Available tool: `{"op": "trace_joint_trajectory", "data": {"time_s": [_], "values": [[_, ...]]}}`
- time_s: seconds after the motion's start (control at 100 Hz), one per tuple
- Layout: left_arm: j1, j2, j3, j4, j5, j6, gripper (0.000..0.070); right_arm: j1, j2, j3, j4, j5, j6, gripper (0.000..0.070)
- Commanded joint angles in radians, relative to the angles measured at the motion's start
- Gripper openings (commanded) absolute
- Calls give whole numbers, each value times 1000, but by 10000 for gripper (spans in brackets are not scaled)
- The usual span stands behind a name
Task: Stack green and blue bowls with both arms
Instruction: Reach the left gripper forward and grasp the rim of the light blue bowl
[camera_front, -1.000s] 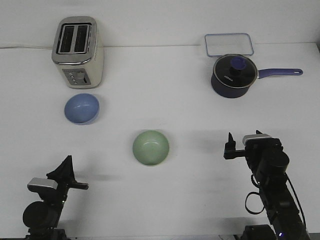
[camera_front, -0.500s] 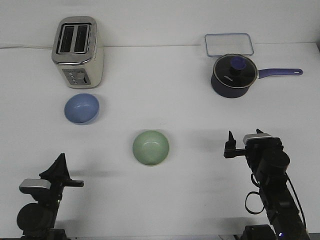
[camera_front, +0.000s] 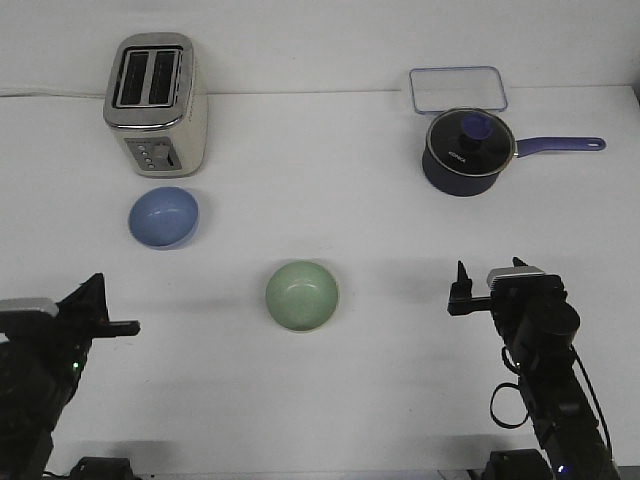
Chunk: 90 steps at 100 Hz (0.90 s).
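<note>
Left gripper, fingers empty, aperture nearly closed, now withdrawn leftward from matte sage-green bowl and periwinkle-blue bowl; stacking unstarted.

We see two small round bowls of matching size, both plain and matte, both upright with their open mouths facing up. The blue bowl is a light periwinkle and sits on the white tabletop toward the left side, farther from us. The green bowl is a pale sage and sits near the middle, closer to us. They lie well apart, not stacked, and each looks empty.
</note>
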Motion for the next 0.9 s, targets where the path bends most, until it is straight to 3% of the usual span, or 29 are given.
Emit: {"op": "trace_joint_trajectory", "data": {"time_s": [0.0, 0.22, 0.58, 0.64, 0.71, 0.77, 0.89], "values": [[0, 100, 88, -50, 4, 31, 12, 2, 0, 11, 14, -2, 14, 657], [-1, 380, 275, -210, 4, 122, 12, 2, 0, 11, 14, -2, 18, 657], [-2, 526, 281, -226, 4, 70, 36, 2, 0, 11, 14, -2, 18, 657], [-2, 526, 281, -224, 4, 68, 121, 2, 0, 11, 14, -1, 18, 657], [-2, 526, 281, -228, 4, 68, 313, 2, 0, 11, 14, -1, 18, 657], [-2, 525, 281, -234, 4, 68, 425, 2, 0, 11, 14, -1, 18, 657], [-2, 525, 281, -238, 4, 68, 466, 2, 0, 11, 15, -2, 18, 657]]}}
